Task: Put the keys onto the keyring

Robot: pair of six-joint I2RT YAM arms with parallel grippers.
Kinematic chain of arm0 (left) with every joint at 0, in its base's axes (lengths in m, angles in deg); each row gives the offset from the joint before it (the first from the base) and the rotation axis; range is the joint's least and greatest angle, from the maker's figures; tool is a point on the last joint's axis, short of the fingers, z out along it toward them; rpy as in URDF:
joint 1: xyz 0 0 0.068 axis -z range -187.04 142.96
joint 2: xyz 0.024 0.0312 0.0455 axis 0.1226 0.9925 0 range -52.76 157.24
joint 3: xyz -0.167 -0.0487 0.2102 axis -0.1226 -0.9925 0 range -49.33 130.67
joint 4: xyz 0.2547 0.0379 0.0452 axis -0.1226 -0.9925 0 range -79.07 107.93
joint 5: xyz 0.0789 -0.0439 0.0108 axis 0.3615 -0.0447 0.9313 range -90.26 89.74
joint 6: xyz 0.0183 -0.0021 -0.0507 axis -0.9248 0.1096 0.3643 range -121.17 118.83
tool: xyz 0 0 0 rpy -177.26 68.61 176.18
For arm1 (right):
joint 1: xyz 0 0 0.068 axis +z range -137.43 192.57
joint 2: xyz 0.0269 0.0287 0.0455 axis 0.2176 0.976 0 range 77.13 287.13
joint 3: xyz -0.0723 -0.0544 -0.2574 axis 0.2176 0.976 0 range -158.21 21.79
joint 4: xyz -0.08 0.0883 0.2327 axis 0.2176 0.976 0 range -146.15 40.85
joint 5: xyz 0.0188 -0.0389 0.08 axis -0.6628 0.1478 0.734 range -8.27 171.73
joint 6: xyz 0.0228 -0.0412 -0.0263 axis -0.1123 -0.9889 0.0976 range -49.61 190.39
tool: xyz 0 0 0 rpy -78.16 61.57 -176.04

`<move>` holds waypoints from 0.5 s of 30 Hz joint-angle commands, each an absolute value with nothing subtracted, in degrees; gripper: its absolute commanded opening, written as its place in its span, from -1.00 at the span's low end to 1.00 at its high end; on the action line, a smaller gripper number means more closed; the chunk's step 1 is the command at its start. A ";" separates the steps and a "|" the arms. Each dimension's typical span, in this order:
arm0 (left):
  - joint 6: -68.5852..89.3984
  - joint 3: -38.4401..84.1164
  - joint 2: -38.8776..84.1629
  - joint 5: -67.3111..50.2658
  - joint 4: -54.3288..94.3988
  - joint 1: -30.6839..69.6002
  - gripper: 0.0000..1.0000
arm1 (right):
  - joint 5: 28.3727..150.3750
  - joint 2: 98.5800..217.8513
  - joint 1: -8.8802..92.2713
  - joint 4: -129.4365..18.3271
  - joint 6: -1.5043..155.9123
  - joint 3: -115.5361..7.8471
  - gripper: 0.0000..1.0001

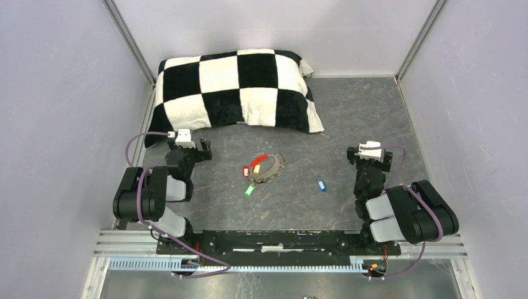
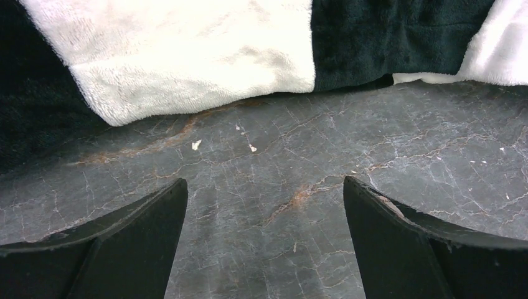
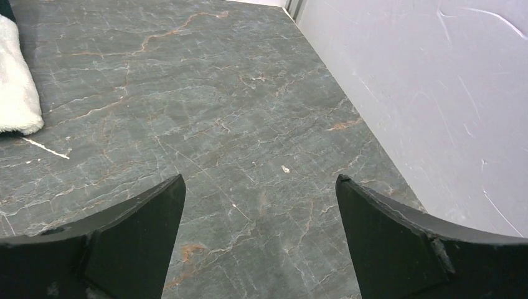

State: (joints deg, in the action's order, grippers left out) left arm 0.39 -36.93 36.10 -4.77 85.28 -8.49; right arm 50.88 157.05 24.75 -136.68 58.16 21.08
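Top external view puts the keyring (image 1: 273, 167) near the middle of the grey marbled table (image 1: 355, 112), between my 2 arms, lying as a loose beaded loop. The red key (image 1: 259, 161) lies against the loop's left edge and the yellow key (image 1: 245, 170) sits just beside it on the right; I cannot tell whether either is threaded onto the loop. The green key (image 1: 249, 190) rests a little nearer to my bases, close to the loop but apart from it. The blue key (image 1: 321, 185) lies alone, off to the right and nearer my right arm. A checkered blanket (image 1: 236, 90) is heaped at the far side of the table. Left wrist view shows my left gripper (image 2: 264, 184) with its fingers (image 2: 137, 243) spread wide, nothing between them, bare table below and the blanket's edge just ahead. Right wrist view shows my right gripper (image 3: 260, 180) spread just as wide and holding nothing, over bare table, with the pale side wall (image 3: 436, 93) on its right. None of the 4 keys shows in either wrist view
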 commanded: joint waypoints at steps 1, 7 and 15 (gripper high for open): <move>0.50 -36.13 35.39 -3.50 87.30 -8.35 1.00 | 51.80 156.46 23.63 -138.69 59.45 26.92 0.96; 0.41 -36.07 35.31 -3.59 87.02 -8.35 1.00 | 58.56 146.46 23.96 -107.12 59.21 14.01 0.96; -6.64 -14.90 24.66 -15.31 36.73 -8.45 1.00 | 78.01 150.98 22.59 -83.91 84.80 -3.78 0.96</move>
